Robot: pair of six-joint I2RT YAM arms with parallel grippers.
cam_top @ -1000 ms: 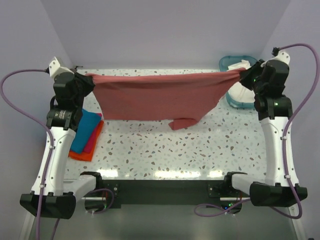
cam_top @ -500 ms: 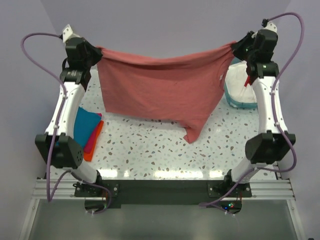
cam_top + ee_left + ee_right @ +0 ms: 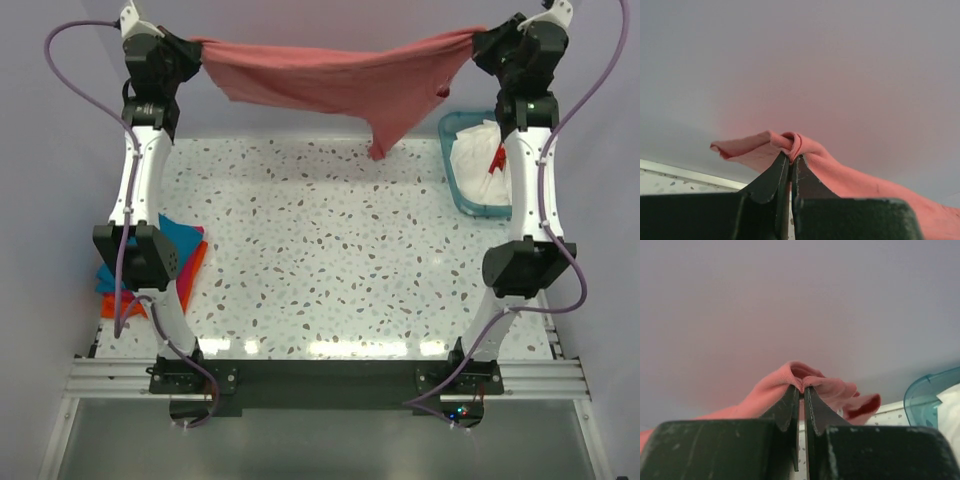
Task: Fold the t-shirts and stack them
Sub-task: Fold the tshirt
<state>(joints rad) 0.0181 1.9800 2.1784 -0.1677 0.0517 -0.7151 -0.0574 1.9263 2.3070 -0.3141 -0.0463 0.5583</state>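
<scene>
Left gripper (image 3: 791, 159) and right gripper (image 3: 802, 389) pinch salmon-red t-shirt (image 3: 330, 80) aloft.

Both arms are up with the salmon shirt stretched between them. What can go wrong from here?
1. The left gripper and right gripper each pinch only a small bunch of the salmon shirt; either could slip.
2. Its drooping tail hangs near the teal basket and might catch the rim on lowering.

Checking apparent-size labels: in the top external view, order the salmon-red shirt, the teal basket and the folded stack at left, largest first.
1. salmon-red shirt, clearly largest, though held high, nearer the camera.
2-3. teal basket and folded stack: look alike, both partly hidden, so unranked.
</scene>
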